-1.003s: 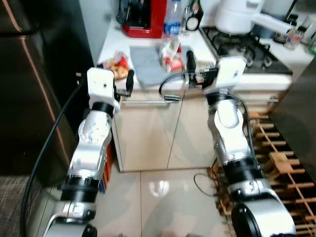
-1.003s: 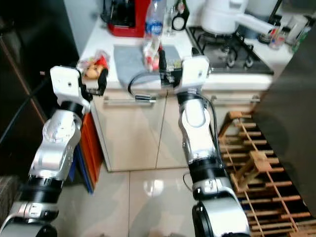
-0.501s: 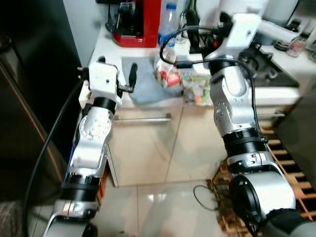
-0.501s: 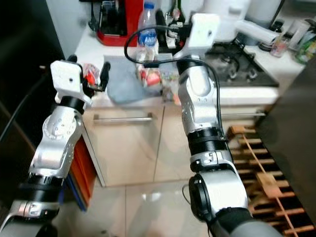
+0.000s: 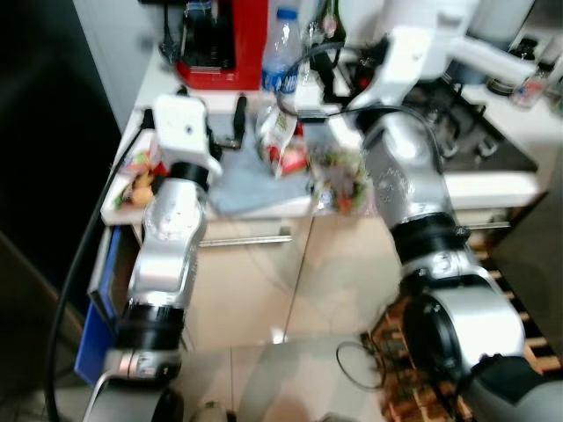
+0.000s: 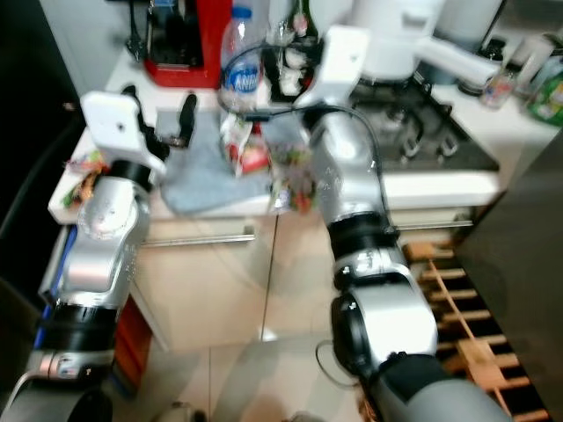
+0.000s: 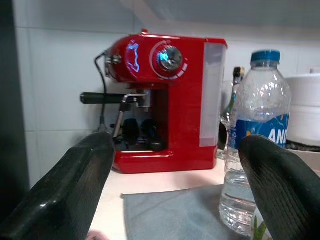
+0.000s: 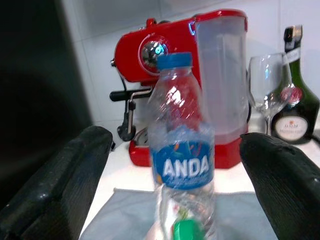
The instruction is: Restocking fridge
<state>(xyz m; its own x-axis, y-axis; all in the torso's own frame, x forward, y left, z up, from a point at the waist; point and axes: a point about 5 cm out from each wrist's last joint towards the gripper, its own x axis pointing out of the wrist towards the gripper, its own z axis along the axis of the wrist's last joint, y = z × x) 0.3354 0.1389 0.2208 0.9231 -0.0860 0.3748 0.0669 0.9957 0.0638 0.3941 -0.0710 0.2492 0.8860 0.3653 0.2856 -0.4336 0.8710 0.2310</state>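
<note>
Right gripper (image 8: 172, 165): fingers spread wide, holding nothing. It is raised over the white surface (image 6: 440, 180) and aimed at the water bottle (image 8: 181, 145), which stands between the two fingers in the right wrist view without touching either. Left gripper (image 7: 175, 190): fingers likewise spread wide and empty, hovering above the grey cloth (image 7: 170, 215) near the surface's left end.

Water bottle: clear plastic, blue cap, blue label reading "ANDA" (the left wrist view cuts the label off at "AN"). It stands upright at the far edge of the grey cloth, just in front of and beside the red espresso machine (image 8: 185, 85). Water level cannot be judged with certainty.

Just in front of the bottle lie snack packets (image 5: 281, 141), white with red and green print; their lettering is too blurred to read. A further multicoloured packet (image 5: 339, 180) sits at the front edge of the surface, partly covered by the right arm. More packaged items (image 5: 136, 176) lie at the surface's left corner, blurred.

Behind the bottle: a wine glass (image 8: 262, 82) and a dark bottle (image 8: 295, 100) with a pale label (cut off at the frame edge). A gas hob (image 6: 431, 136) lies to the right.
</note>
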